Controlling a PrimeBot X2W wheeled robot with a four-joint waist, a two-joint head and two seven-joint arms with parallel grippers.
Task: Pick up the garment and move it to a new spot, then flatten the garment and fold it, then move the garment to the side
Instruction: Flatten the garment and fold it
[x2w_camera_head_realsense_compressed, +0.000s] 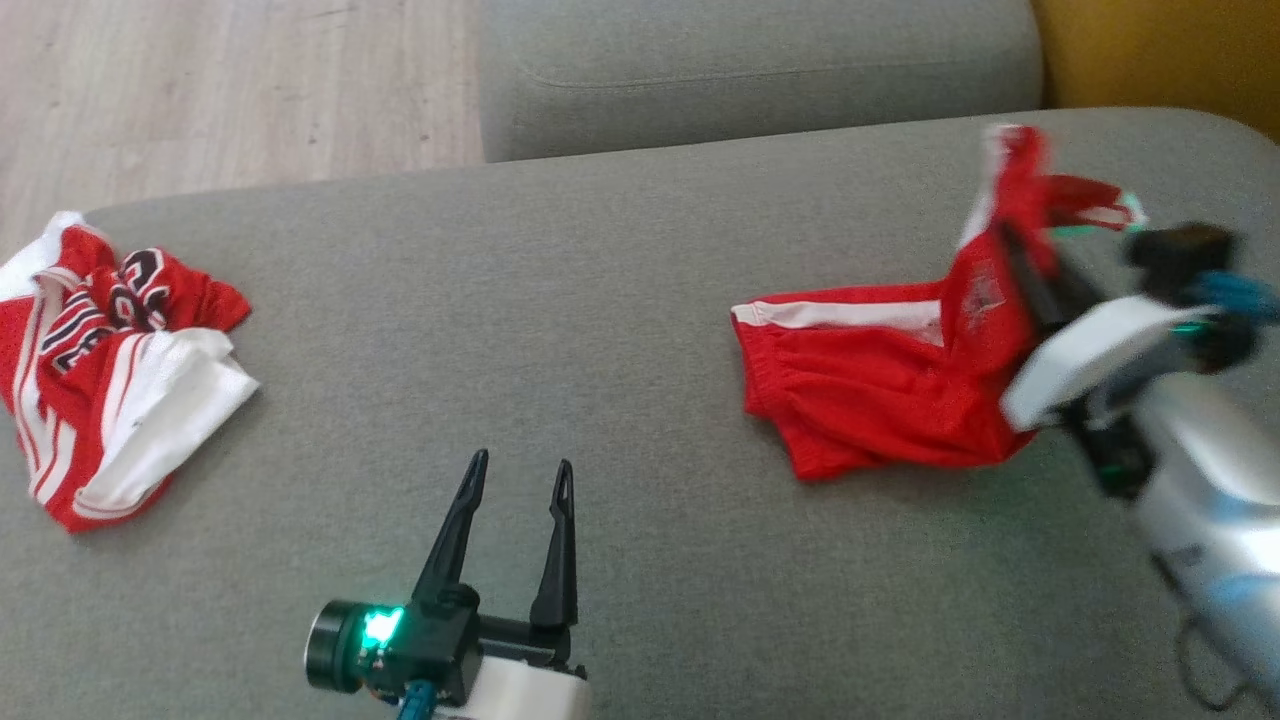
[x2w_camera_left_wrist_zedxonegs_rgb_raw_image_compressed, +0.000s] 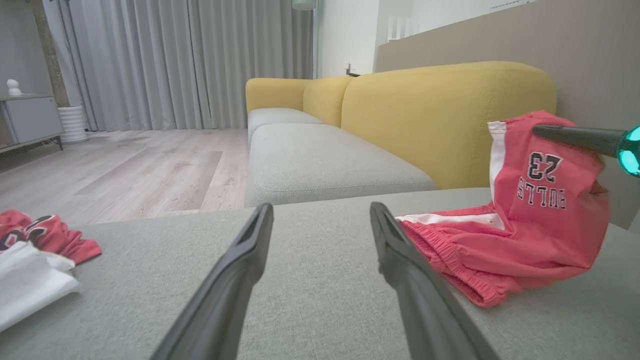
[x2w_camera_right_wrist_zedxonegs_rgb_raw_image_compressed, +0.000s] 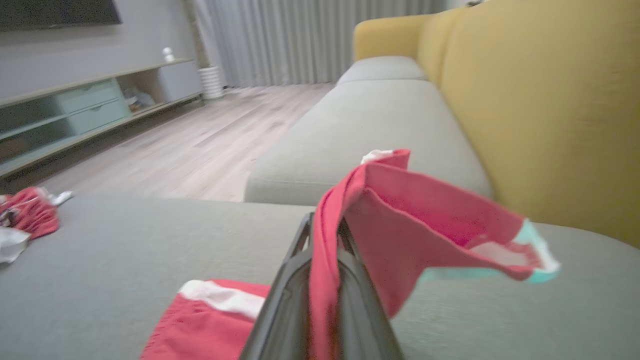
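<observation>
At 6 o'clock the left gripper (x2w_camera_head_realsense_compressed: 522, 465) hovers over the cushion (x2w_camera_head_realsense_compressed: 600, 300), fingers spread and holding nothing. At 3 o'clock the right gripper (x2w_camera_right_wrist_zedxonegs_rgb_raw_image_compressed: 324, 232) pinches one leg of the shorts (x2w_camera_head_realsense_compressed: 870, 390) and holds it raised, while the waistband end lies on the cushion. This looks like the folding step. The next move must release the raised leg so it drops back onto the shorts. A crumpled jersey (x2w_camera_head_realsense_compressed: 110, 370) at 9 o'clock is well apart. The backrest (x2w_camera_left_wrist_zedxonegs_rgb_raw_image_compressed: 440, 115) at 1 o'clock may crowd the right arm.
</observation>
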